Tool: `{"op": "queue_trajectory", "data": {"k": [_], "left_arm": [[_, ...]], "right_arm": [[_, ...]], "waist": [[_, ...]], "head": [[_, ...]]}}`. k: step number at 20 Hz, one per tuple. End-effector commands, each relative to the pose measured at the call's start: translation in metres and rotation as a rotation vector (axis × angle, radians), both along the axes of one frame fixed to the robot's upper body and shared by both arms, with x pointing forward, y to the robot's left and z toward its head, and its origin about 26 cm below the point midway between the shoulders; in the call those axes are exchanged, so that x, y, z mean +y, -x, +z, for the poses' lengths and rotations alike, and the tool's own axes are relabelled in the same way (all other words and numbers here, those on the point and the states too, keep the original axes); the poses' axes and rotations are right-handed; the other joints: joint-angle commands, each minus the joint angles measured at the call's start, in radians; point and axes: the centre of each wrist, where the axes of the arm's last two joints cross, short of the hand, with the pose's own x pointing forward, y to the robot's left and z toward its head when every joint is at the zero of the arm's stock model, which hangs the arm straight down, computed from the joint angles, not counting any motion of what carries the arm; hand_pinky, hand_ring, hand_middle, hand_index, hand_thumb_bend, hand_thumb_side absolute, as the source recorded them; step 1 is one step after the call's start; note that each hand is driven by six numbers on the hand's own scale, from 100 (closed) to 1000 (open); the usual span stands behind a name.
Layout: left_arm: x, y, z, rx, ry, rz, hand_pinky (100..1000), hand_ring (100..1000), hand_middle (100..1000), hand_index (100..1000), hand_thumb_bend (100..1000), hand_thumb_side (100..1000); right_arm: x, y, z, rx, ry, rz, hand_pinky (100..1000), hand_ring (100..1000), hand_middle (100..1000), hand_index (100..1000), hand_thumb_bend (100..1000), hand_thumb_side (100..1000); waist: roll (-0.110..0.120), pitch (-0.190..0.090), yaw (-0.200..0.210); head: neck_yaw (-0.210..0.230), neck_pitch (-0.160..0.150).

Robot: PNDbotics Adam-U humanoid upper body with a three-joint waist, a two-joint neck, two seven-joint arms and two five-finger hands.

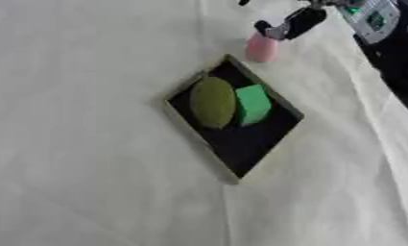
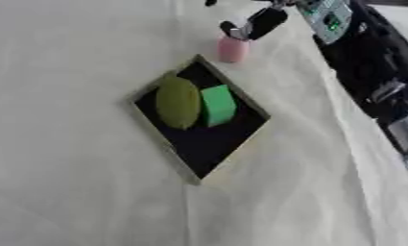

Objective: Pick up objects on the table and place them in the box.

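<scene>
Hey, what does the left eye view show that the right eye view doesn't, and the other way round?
Only the left eye view: nothing of note beyond a little more bare cloth on the left.
Only the right eye view: more of the robot's dark arm down the right edge, with silver parts low on that side.
Both: the box holding an olive round object and a green block, and the right hand at the top of a pink cylinder standing just beyond the box.

Black-floored box [image 2: 209, 144] askew on pale surface [image 2: 72, 182]. Inside: olive oval [image 2: 177, 102] touching green block [image 2: 218, 105]. Pink cylinder [image 2: 233, 49] just beyond box; right hand [image 2: 261, 23] at its top, grip unclear.
</scene>
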Motion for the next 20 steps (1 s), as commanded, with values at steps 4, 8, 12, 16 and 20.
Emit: {"op": "queue_trajectory", "data": {"k": [4,8,12,16,20], "left_arm": [[0.001,0.002,0.011,-0.036,-0.025,0.003,828,859,808,903,100,672],[0.001,0.002,0.011,-0.038,-0.025,0.002,828,859,808,899,100,672],[0.002,0.002,0.01,-0.037,-0.026,0.002,825,859,808,898,100,672],[0.002,0.002,0.009,-0.033,-0.028,0.002,826,858,807,896,100,672],[0.002,0.003,0.009,-0.029,-0.03,-0.002,826,859,807,894,100,672]], "right_arm": [[-0.018,0.003,0.007,0.034,0.205,0.068,940,922,825,881,100,361],[-0.023,0.004,0.003,0.044,0.212,0.057,941,924,830,887,100,367],[-0.027,0.004,0.001,0.044,0.224,0.037,941,927,837,889,100,407],[-0.03,0.005,0.0,0.043,0.238,0.014,940,930,842,892,100,456],[-0.033,0.005,-0.001,0.033,0.259,-0.013,935,934,852,897,100,513]], "waist": [[0.012,-0.016,0.002],[0.015,-0.014,0.002],[0.017,-0.012,0.002],[0.016,-0.009,0.002],[0.014,-0.006,0.003]], "head": [[0.004,-0.007],[0.007,-0.023],[0.008,-0.031],[0.008,-0.03],[0.008,-0.032]]}}
